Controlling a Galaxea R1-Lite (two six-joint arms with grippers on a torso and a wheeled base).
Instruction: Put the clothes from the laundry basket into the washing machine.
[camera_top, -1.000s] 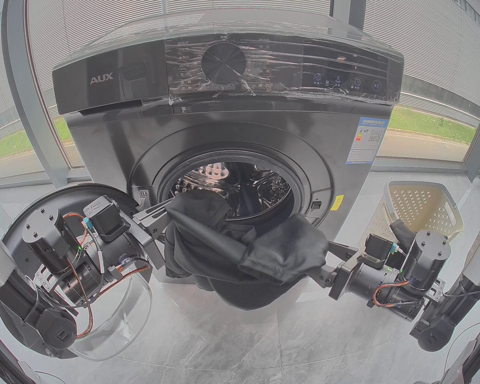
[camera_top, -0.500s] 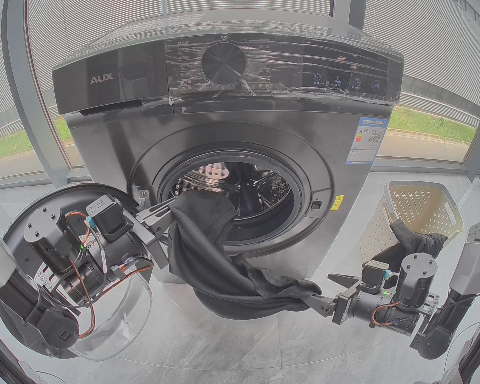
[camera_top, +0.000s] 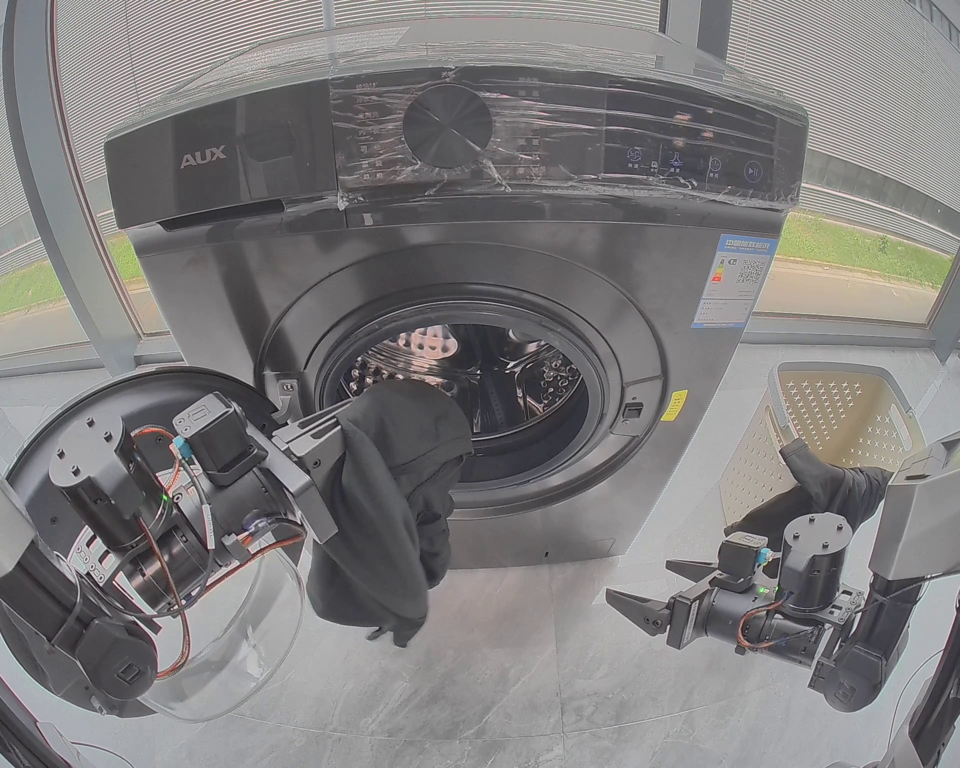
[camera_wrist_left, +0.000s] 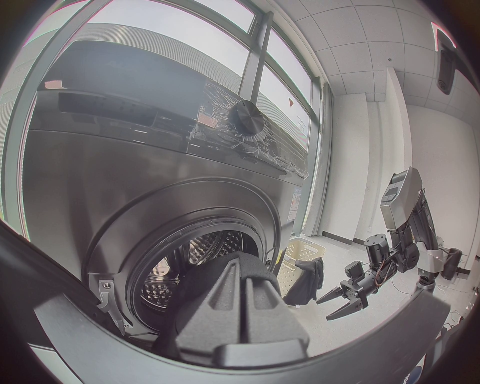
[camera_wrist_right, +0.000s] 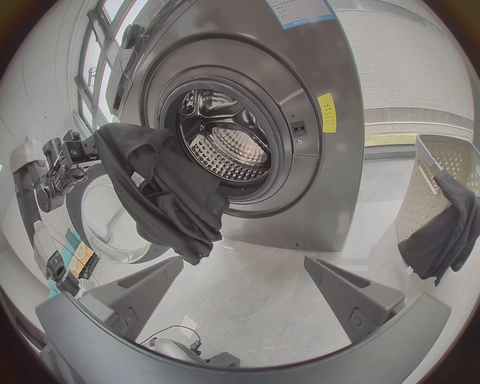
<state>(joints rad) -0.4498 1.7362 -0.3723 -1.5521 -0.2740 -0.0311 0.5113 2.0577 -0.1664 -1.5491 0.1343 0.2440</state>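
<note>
Left gripper (camera_top: 330, 428) is clamped on a black garment (camera_top: 385, 510), held at the left edge of the washing machine (camera_top: 450, 250) drum opening (camera_top: 500, 390). The cloth hangs down in front of the machine, beside its open door (camera_top: 150, 400). Right gripper (camera_top: 640, 580) is spread wide and holds nothing, low above the floor near the laundry basket (camera_top: 850, 410). A second dark garment (camera_top: 820, 490) drapes over the basket's rim

Head and wrist cameras, all toward the washing machine (camera_top: 600, 260)
</note>
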